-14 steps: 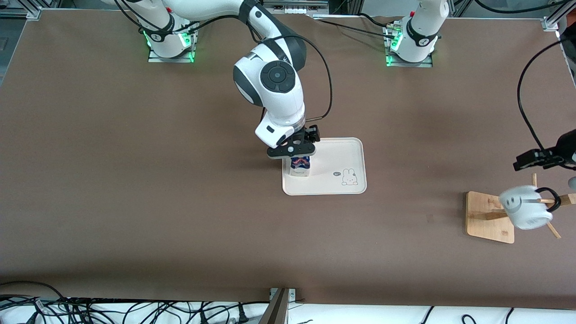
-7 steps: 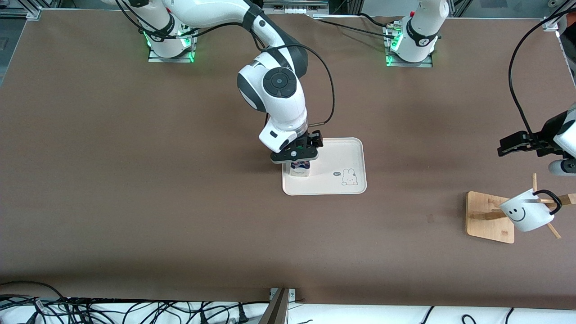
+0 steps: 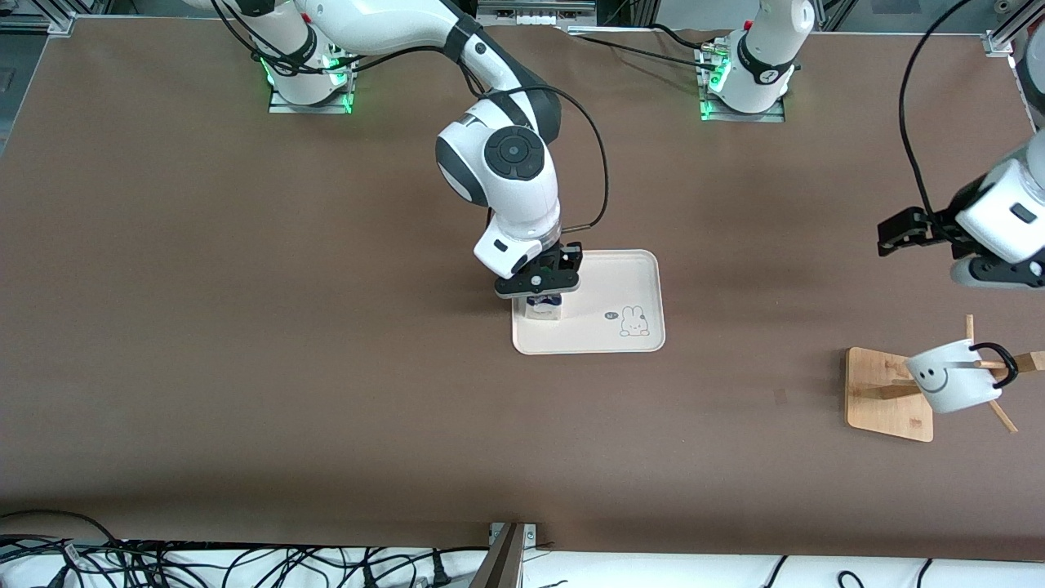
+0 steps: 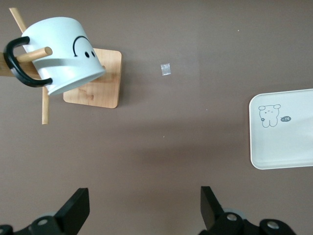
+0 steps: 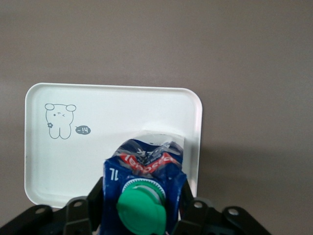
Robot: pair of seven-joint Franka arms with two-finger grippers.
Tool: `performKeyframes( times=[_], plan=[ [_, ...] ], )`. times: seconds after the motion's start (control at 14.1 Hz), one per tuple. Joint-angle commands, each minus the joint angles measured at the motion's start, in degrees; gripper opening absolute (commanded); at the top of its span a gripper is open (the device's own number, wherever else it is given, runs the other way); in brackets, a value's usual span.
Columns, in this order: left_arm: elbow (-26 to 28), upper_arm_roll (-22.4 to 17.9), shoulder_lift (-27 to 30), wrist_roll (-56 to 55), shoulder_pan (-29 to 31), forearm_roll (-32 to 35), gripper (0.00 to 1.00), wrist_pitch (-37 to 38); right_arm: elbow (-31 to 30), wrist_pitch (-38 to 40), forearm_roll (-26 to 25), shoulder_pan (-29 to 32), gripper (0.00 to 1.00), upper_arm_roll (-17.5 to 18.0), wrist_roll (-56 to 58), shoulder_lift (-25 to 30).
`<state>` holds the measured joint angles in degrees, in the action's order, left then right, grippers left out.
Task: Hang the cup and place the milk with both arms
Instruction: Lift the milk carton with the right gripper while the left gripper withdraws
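The white smiley cup hangs by its black handle on a peg of the wooden rack at the left arm's end of the table; it also shows in the left wrist view. My left gripper is open and empty, up in the air over bare table near the rack, clear of the cup; its own view shows its gripper spread wide. My right gripper is shut on the blue milk carton, which stands on the white tray. The right wrist view shows the carton with its green cap.
The tray has a rabbit drawing on its bare part, beside the carton. A small pale mark lies on the brown table near the rack. Cables run along the table edge nearest the front camera.
My left gripper has drawn away from the rack toward the robots' bases. The cup swung and now hangs stiller on its peg. My right gripper has sunk a little onto the carton.
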<state>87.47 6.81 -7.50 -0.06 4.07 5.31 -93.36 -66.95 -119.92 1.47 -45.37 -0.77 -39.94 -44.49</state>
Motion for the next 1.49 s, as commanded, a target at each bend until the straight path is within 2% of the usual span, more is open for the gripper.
performKeyframes(
  times=[0.0,0.07,0.28,0.43,0.57,0.85,1.06,1.28,1.42],
  plan=[
    [11.46,-5.14,7.92,0.76,-4.16,-1.09,1.0,-9.61,1.73,2.92,-0.86,-0.16,0.5,-0.72,-0.4,-0.16],
    [12.89,-5.32,8.9,0.67,-4.16,-1.35,1.0,-12.08,1.73,4.24,-0.77,-0.07,0.5,-0.72,-0.14,0.45],
    [9.49,-4.26,8.21,1.29,-4.16,-1.88,1.0,-5.71,1.73,8.98,-0.24,1.42,0.5,-0.37,1.7,5.27],
    [8.6,-4.26,7.59,1.29,-4.24,-3.81,1.0,-5.6,1.73,12.24,1.5,4.22,0.5,-0.02,5.29,8.26],
    [8.42,-4.0,7.59,0.94,-4.33,-3.99,1.0,-5.34,1.56,15.14,4.93,8.34,0.5,-0.72,13.87,10.82],
    [8.42,-4.0,7.59,1.55,-4.24,-3.56,1.0,-3.67,-1.95,19.63,5.12,17.22,0.51,-3.7,30.23,13.98],
    [8.51,-3.47,7.68,1.73,-4.07,-3.99,1.0,-3.58,-8.61,19.98,5.21,19.7,0.51,-8.09,39.39,17.32],
    [8.51,-3.47,7.68,1.55,-3.89,-4.52,1.0,-3.67,-20.02,15.87,5.38,20.14,0.53,-13.54,45.72,22.06],
    [8.68,-3.47,7.68,1.2,-3.63,-6.27,1.0,-3.49,-30.21,10.0,5.38,20.14,0.53,-16.7,48.89,26.62]
  ],
)
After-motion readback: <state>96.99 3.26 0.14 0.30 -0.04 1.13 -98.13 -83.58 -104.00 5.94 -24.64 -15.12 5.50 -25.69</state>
